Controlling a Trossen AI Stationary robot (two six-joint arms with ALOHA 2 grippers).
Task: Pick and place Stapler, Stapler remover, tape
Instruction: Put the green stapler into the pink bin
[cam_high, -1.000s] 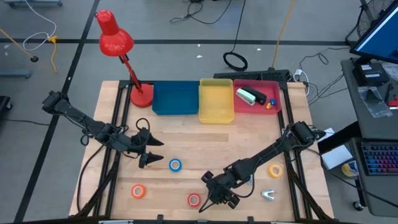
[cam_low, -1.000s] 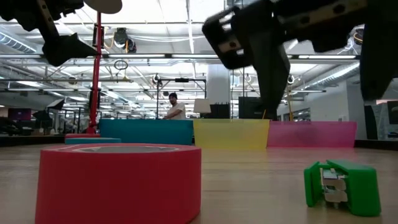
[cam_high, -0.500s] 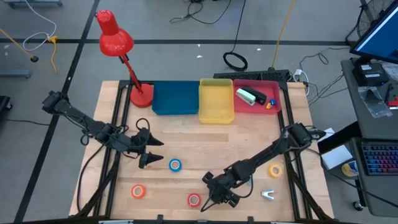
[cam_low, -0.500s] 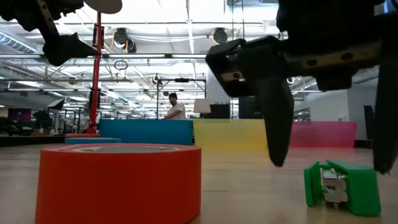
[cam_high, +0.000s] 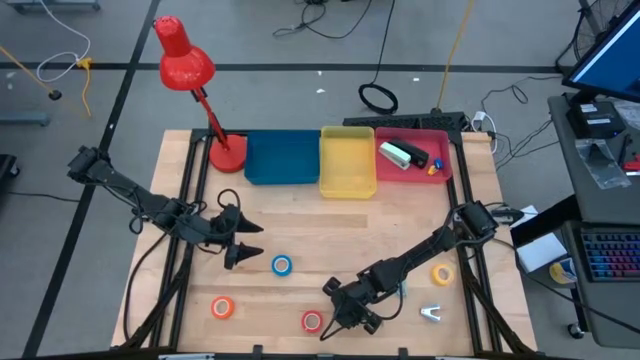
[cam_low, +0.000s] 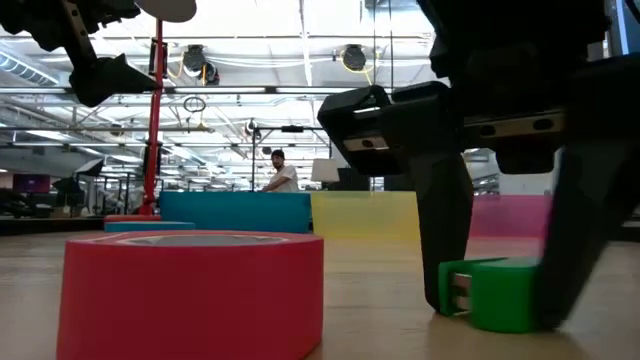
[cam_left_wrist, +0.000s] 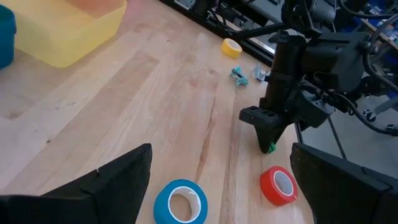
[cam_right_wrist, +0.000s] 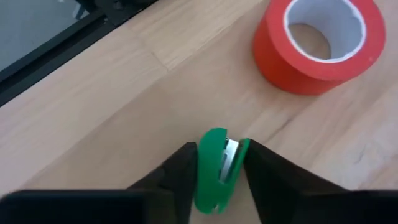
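Note:
A small green stapler (cam_right_wrist: 217, 168) lies on the wooden table near its front edge, between the fingers of my right gripper (cam_high: 343, 322), which is shut on it. The red tape (cam_high: 312, 321) lies just to its left, the orange tape (cam_high: 222, 307) farther left, the blue tape (cam_high: 282, 265) toward the middle and the yellow tape (cam_high: 442, 273) at the right. A pale staple remover (cam_high: 431, 313) rests at the front right. My left gripper (cam_high: 248, 247) hangs open above the table left of the blue roll. My right gripper pinches the green stapler by two opposite sides (cam_right_wrist: 202, 168) between its two fingers (cam_right_wrist: 180, 171). The fingers slant down onto it from above. The stapler's underside (cam_low: 495, 322) rests on the table.
Blue (cam_high: 282, 158), yellow (cam_high: 347, 160) and pink (cam_high: 440, 140) trays stand in a row at the far edge; the pink one holds a pale stapler and small items. A red desk lamp (cam_high: 227, 152) stands at the far left. Bare wood lies mid-table.
My right gripper has come down to the table and drawn its fingers together around the green stapler, taking hold of it. The stapler has slid a little toward the table's left and stays on the table.

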